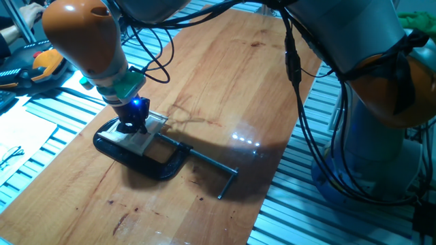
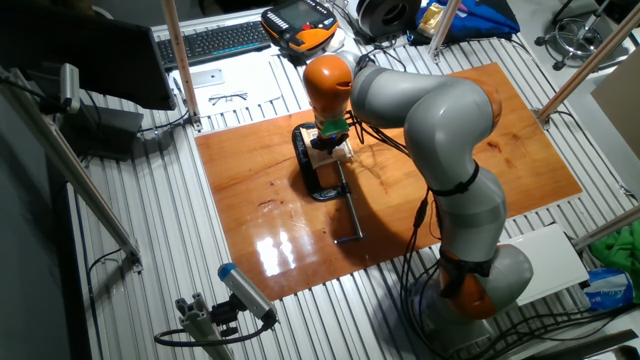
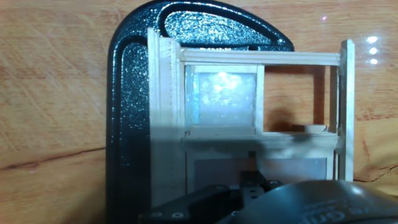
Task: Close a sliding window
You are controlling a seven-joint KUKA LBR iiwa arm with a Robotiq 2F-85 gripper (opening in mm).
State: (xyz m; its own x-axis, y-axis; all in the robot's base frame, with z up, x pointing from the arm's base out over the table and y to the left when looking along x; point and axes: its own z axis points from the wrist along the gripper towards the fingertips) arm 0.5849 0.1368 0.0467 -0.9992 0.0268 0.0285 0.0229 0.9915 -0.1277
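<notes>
While the tool (image 1: 133, 126) hangs over the sliding window (image 3: 249, 118), its fingers are shut.

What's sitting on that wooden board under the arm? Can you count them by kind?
Model sliding window: 1
Black C-clamp: 1
Total: 2

No legible text, label, brand, number or sign anywhere. Embossed marks on the dark housing (image 3: 323, 202) at the hand view's lower edge, too blurred to read.
</notes>
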